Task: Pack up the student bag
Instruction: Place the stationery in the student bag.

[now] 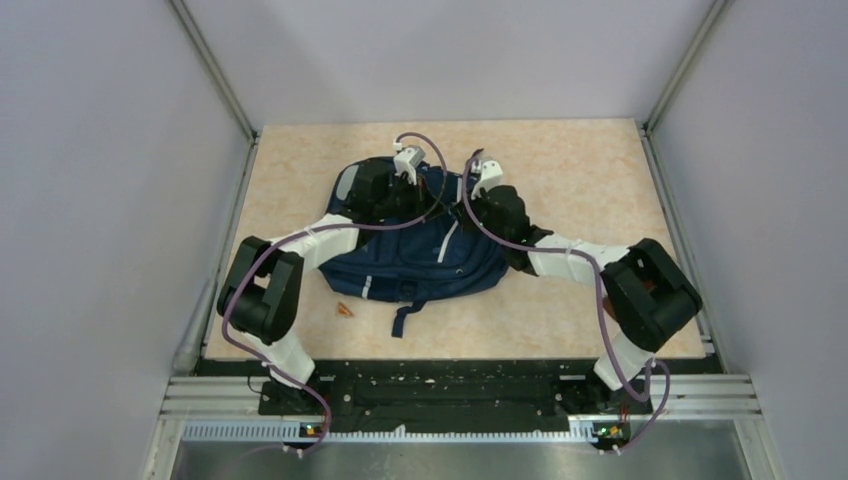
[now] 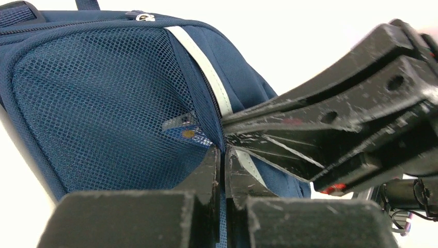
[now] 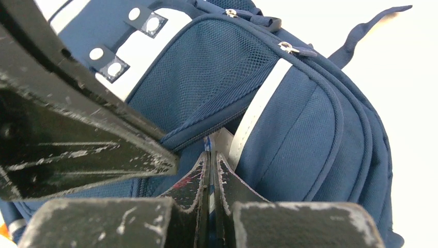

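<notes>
Top external view: the student bag (image 1: 430,255), navy blue, lies flat at the middle of the beige table (image 1: 600,170), one loose strap (image 1: 405,318) trailing toward the near edge and a small orange scrap (image 1: 345,309) just beside its near-left corner; the left arm (image 1: 330,238) and the right arm (image 1: 570,258) reach inward from either side, their wrists meeting over the far part of the bag. Left wrist view: the left gripper (image 2: 223,155) is clenched, its jaws pressed together on a thin fold of the bag's fabric at the edge of a mesh pocket (image 2: 103,103), where a pale reflective stripe (image 2: 201,62) runs down; a small blue item with a yellow spot (image 2: 185,129) shows behind the mesh, a metal zipper pull (image 2: 144,17) sits at the top, and the other arm's fingers come in from the right, their tips touching the same seam. Right wrist view: the right gripper (image 3: 210,160) is clamped on the small blue item next to the pale stripe below the mesh pocket, with the left gripper's fingers entering from the left; a white patch with round snaps (image 3: 150,51) lies on the bag's upper left
</notes>
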You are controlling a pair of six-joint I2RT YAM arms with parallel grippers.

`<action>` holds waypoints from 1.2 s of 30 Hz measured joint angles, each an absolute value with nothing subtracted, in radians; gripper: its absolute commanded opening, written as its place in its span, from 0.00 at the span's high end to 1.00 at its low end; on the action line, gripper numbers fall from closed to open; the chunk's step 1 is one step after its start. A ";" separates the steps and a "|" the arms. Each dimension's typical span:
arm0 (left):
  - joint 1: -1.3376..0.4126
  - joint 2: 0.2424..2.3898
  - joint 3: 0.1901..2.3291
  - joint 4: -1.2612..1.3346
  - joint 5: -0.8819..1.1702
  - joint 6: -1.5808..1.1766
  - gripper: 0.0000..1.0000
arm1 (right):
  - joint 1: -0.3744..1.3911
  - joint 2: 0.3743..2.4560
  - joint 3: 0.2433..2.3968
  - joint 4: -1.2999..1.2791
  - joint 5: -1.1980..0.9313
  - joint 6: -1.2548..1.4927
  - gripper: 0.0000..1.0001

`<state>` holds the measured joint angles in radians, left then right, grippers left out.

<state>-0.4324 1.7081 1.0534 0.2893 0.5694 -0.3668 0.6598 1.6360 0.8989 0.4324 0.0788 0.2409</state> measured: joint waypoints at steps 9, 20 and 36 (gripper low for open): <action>-0.432 1.703 1.052 0.292 0.575 -0.364 1.00 | 0.584 1.733 0.906 0.598 -0.082 0.402 1.00; -0.432 1.702 1.052 0.291 0.566 -0.366 1.00 | 0.575 1.762 0.915 0.624 -0.149 0.420 0.73; -0.438 1.697 1.052 0.284 0.537 -0.375 1.00 | 0.580 1.513 0.798 0.389 0.004 0.285 0.45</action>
<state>-0.4381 1.6970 1.0523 0.2836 0.5373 -0.3748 0.5797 1.5131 0.7979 0.3893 0.0040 0.2848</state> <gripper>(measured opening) 0.023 0.516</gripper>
